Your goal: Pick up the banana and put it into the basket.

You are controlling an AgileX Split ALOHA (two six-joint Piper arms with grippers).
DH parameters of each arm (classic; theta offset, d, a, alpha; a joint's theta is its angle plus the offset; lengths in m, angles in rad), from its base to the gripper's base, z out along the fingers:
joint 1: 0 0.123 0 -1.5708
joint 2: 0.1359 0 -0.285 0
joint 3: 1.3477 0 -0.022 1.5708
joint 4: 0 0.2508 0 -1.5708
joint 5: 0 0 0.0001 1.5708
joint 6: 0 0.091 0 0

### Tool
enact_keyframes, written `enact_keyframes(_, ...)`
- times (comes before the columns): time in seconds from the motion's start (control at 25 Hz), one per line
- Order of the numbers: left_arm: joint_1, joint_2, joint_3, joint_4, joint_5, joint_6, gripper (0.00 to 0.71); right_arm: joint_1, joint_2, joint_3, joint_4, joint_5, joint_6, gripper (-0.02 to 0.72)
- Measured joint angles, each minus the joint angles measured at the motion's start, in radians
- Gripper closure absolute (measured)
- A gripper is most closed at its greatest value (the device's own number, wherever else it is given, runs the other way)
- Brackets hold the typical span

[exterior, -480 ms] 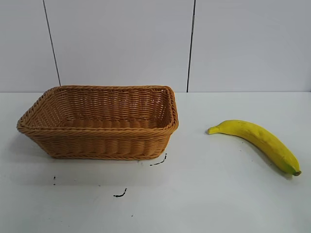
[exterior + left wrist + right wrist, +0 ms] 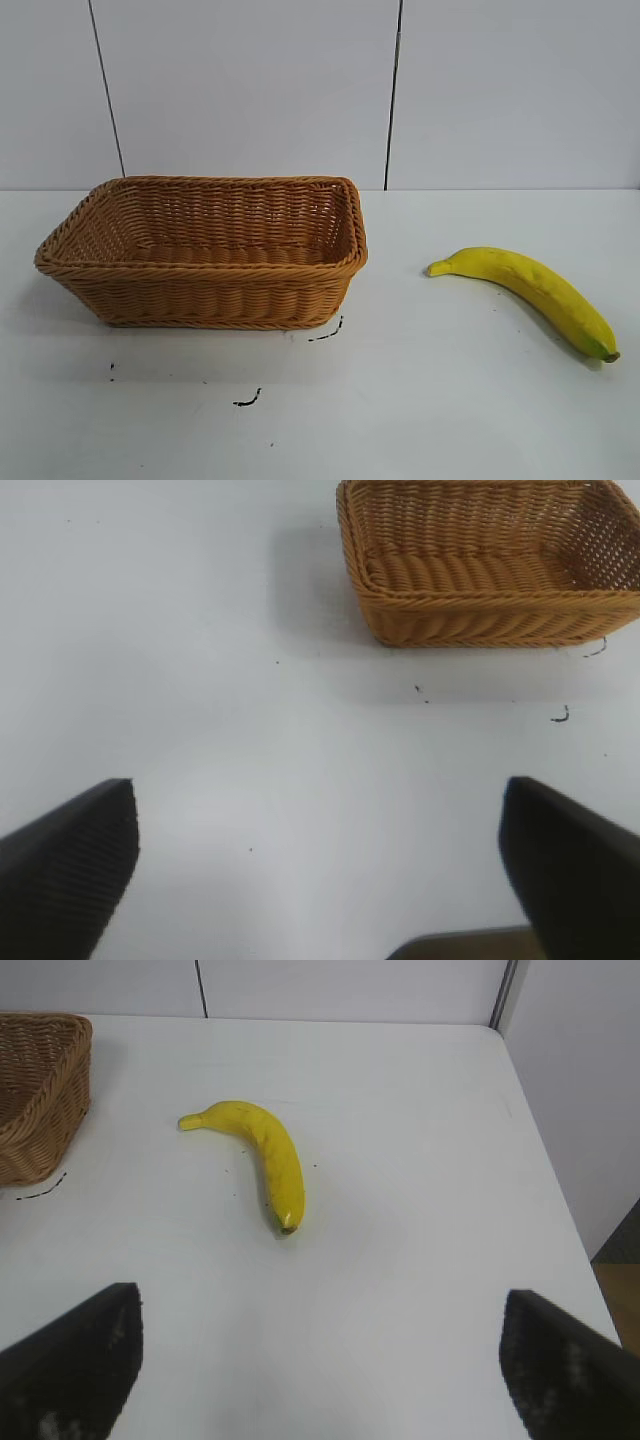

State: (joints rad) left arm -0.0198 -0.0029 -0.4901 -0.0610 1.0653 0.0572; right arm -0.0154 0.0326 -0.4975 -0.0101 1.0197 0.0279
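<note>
In exterior and right wrist views, banana

The basket is cut off by the right wrist view's edge.

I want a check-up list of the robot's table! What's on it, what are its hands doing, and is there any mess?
Surface: white table, a few small black marks near the basket.
Job's things: banana lies on the table, to the right of the basket and apart from it; wicker basket stands upright with nothing in it.
Clutter: nothing seen.
Hands: left hand open, above bare table, short of the basket; right hand open, above the table, short of the banana. Neither holds anything.
Cables: nothing seen.
Surroundings: pale wall panels with dark seams behind the table.
</note>
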Motion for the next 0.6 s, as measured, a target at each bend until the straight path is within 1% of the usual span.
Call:
enact_keyframes(0.16, 0.0, 0.0, 0.0, 0.0, 0.0, 0.0, 0.015, 0.0, 0.088, -0.031, -0.03, 0.006, 0.002, 0.008)
enact_keyframes(0.36, 0.0, 0.0, 0.0, 0.0, 0.0, 0.0, 0.015, 0.0, 0.309, -0.115, -0.045, 0.009, 0.001, 0.008)
enact_keyframes(0.48, 0.0, 0.0, 0.0, 0.0, 0.0, 0.0, 0.015, 0.0, 0.479, -0.172, -0.048, 0.009, -0.028, 0.008)
enact_keyframes(0.56, 0.0, 0.0, 0.0, 0.0, 0.0, 0.0, 0.015, 0.0, 0.587, -0.204, -0.048, 0.009, -0.028, 0.008)
enact_keyframes(0.6, 0.0, 0.0, 0.0, 0.0, 0.0, 0.0, 0.015, 0.0, 0.647, -0.222, -0.048, 0.008, -0.039, 0.008)
